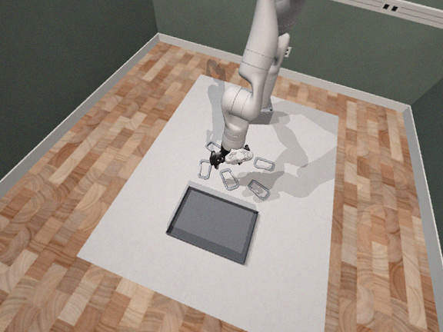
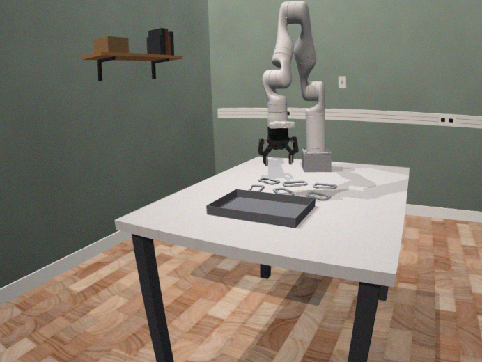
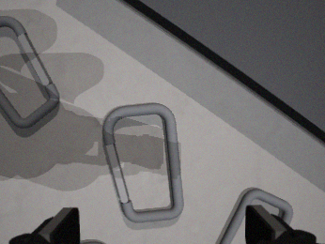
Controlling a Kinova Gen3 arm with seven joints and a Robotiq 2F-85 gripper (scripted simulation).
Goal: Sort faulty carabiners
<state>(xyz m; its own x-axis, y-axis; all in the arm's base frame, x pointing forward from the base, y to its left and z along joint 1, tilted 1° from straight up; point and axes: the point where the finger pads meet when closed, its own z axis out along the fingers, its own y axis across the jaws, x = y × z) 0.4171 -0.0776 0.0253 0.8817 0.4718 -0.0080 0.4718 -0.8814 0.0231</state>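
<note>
Several grey carabiners lie flat on the white table behind the grey tray, all outside it. The tray holds nothing. My gripper is open and empty, pointing down a little above the left rear of the group. In the wrist view one carabiner lies just ahead of the fingers with its gate closed. A second carabiner lies to the left, and a third carabiner is partly hidden by the right finger. The tray fills the upper right corner.
The arm's base block stands at the back of the table behind the carabiners. A wall shelf with a box and books hangs far to the left.
</note>
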